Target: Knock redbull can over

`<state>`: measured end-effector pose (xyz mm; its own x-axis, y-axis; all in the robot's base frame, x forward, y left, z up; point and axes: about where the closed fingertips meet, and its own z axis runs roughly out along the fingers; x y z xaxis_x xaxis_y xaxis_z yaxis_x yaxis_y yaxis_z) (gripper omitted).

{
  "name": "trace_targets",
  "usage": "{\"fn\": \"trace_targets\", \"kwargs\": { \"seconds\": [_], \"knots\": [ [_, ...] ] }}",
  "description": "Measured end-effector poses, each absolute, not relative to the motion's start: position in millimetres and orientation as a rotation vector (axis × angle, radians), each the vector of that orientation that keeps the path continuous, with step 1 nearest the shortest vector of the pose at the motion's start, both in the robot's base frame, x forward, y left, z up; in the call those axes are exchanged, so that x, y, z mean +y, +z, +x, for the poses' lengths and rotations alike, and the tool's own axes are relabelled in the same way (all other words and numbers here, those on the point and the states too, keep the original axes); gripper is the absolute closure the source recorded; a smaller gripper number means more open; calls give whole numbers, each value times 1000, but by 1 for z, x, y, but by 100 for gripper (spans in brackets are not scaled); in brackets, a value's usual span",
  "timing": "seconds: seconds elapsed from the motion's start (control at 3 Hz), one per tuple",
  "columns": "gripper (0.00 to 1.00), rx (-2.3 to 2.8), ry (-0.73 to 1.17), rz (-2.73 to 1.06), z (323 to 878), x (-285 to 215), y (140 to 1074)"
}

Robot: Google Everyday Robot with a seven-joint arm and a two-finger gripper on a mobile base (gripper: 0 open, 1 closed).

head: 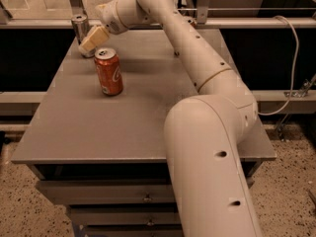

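Observation:
The redbull can (79, 26) is slim and silver and stands upright at the far left corner of the grey table (148, 112). My gripper (92, 39) is at the can's lower right side, with its tan fingers wide open and holding nothing. I cannot tell whether it touches the can. The arm reaches in from the lower right across the table.
A red-orange cola can (108, 72) stands upright just in front of and to the right of the gripper. A metal rail (247, 9) runs behind the table. My arm (197, 63) covers the table's far right part. Drawers (113, 196) sit below the tabletop.

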<state>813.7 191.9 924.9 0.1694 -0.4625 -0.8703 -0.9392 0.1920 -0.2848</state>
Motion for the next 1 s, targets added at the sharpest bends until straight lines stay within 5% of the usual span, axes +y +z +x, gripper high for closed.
{"fn": "trace_targets", "kwargs": {
  "seconds": [0.33,1.0],
  "knots": [
    [4,1505,685,-1338,823,209,915],
    [50,1541,720,-1209,840,197,919]
  ]
}}
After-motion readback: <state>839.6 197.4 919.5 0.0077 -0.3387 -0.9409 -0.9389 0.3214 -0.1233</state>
